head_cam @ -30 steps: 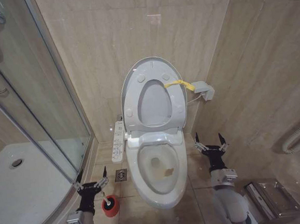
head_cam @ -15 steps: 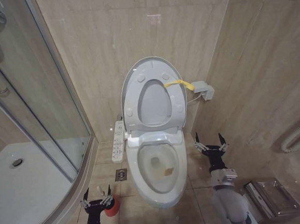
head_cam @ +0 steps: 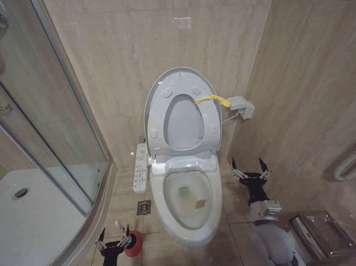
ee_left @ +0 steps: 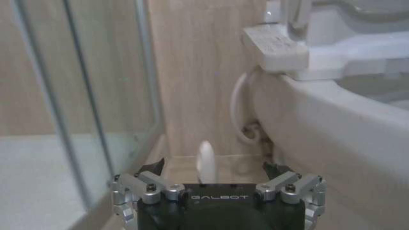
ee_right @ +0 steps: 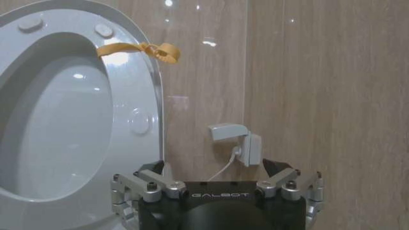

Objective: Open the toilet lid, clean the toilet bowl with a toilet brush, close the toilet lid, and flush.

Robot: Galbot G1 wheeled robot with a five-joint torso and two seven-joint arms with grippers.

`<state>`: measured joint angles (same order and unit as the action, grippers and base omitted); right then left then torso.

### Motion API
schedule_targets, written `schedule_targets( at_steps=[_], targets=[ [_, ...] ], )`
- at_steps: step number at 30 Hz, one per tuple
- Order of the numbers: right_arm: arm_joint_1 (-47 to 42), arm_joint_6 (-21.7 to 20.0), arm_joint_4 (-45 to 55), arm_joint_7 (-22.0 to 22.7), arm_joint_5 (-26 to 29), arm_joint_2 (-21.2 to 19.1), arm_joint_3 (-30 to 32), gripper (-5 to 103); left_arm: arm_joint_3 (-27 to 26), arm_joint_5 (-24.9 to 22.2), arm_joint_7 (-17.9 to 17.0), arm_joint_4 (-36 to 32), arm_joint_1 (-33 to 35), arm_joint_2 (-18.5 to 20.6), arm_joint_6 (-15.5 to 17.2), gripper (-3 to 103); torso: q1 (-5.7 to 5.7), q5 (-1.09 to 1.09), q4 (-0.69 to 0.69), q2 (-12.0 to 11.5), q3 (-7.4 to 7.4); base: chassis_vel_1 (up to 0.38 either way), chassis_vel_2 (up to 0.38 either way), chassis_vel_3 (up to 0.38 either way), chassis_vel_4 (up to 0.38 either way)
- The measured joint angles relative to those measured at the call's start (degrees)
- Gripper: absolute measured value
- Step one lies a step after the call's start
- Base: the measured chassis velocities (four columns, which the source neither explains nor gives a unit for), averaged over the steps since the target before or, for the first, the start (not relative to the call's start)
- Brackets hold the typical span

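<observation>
- The lid point(head_cam: 180, 77) stood raised against the wall above the open bowl point(head_cam: 189, 234).
- The left gripper point(head_cam: 112, 237), jaws open, straddled the brush point(head_cam: 118, 225) handle.
- The right gripper point(head_cam: 250, 167) hovered right of the bowl, jaws open.

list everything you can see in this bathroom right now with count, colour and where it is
glossy white oval plastic toilet lid: 1, white, raised against the back wall, yellow loop tag on it
white seat ring: 1, raised with the lid
white oval ceramic toilet bowl: 1, centre floor
long white button panel: 1, on the bowl's left
toilet brush with thin white handle: 1, standing in its holder
red round holder cup: 1, floor left of bowl
floor drain: 1, metal
glass shower enclosure: 1, left
wall socket box: 1, white
left gripper: open, around the brush handle
right gripper: open, right of bowl
</observation>
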<state>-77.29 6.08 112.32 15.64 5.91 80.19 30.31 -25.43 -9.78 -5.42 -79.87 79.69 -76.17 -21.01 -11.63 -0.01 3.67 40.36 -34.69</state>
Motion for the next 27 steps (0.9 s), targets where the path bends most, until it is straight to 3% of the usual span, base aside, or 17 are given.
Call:
schedule_targets(
  at_steps=[2,6,23,24,27],
  targets=[
    [0.0,0.0,0.0,0.0,0.0,0.0,0.0,100,0.4,-0.8,2.4,4.2,-2.3,0.3,-2.2,100,0.00,0.00,0.00,0.0,0.00,0.000,0.000,0.000,0.000],
    [0.0,0.0,0.0,0.0,0.0,0.0,0.0,100,1.0,-2.9,4.5,7.9,-4.6,0.9,-3.7,100,0.00,0.00,0.00,0.0,0.00,0.000,0.000,0.000,0.000],
    [0.0,0.0,0.0,0.0,0.0,0.0,0.0,100,1.2,-4.6,11.2,15.4,-9.2,1.8,-7.6,99,0.00,0.01,0.00,0.0,0.00,0.000,0.000,0.000,0.000],
    [0.0,0.0,0.0,0.0,0.0,0.0,0.0,100,1.1,-4.6,11.5,16.2,-9.5,1.8,-7.9,90,0.00,0.01,0.00,0.0,0.00,0.000,0.000,0.000,0.000],
    [0.0,0.0,0.0,0.0,0.0,0.0,0.0,100,0.9,-4.6,12.1,16.9,-9.8,1.8,-8.3,90,0.00,0.00,0.00,0.0,0.00,0.000,0.000,0.000,0.000]
  ],
)
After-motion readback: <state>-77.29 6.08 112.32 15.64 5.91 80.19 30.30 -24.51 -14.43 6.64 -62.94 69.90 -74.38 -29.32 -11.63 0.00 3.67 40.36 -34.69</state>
